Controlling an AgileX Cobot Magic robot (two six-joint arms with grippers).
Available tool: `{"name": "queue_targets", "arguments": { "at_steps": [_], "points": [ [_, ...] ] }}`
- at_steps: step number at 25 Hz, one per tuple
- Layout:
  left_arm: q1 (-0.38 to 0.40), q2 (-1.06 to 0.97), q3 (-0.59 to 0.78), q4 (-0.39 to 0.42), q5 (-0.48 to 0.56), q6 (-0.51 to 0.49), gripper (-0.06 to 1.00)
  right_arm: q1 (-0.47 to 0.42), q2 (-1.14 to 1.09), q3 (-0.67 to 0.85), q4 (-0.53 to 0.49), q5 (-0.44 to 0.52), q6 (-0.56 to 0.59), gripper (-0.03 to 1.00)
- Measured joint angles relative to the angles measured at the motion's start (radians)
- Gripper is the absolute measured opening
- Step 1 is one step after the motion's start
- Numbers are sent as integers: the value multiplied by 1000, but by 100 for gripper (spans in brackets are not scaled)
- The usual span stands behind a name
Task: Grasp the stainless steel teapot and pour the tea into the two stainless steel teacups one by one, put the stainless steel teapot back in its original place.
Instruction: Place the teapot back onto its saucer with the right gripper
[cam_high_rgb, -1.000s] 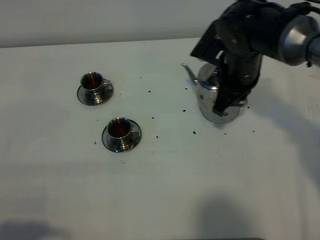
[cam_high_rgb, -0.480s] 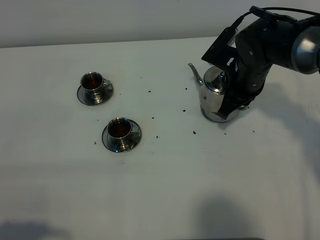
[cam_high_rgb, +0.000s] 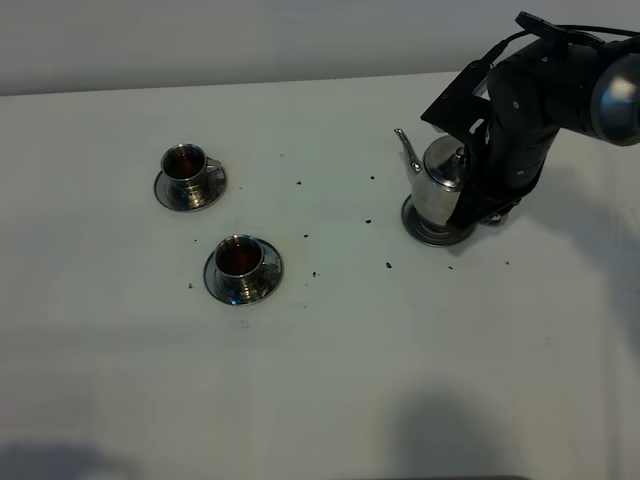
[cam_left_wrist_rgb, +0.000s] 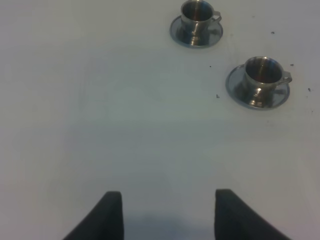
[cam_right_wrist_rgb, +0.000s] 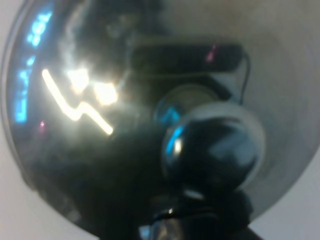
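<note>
Surface (cam_high_rgb: 330, 380): white, flecked with dark specks between pot and cups.
Right arm (cam_high_rgb: 540, 95): hunched over the teapot, hiding its handle side.
Teapot (cam_high_rgb: 437, 185): upright just above the disc (cam_high_rgb: 425, 232), spout toward the cups; being lowered back home.
Right gripper (cam_high_rgb: 478, 190): at the handle; still grasping. Wrist view shows only blurred lid and knob (cam_right_wrist_rgb: 212, 150).
Left gripper (cam_left_wrist_rgb: 167, 212): fingers spread, holding nothing, parked well apart from cups.
Cups (cam_high_rgb: 184, 162) (cam_high_rgb: 240, 256): on saucers, both showing dark tea; pouring seems done.
</note>
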Motion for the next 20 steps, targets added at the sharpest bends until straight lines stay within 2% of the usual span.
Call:
{"name": "queue_targets", "arguments": {
  "at_steps": [20],
  "points": [
    [0,0,0,0,0,1,45,-2,20,2,5,-13,1,18]
  ]
}}
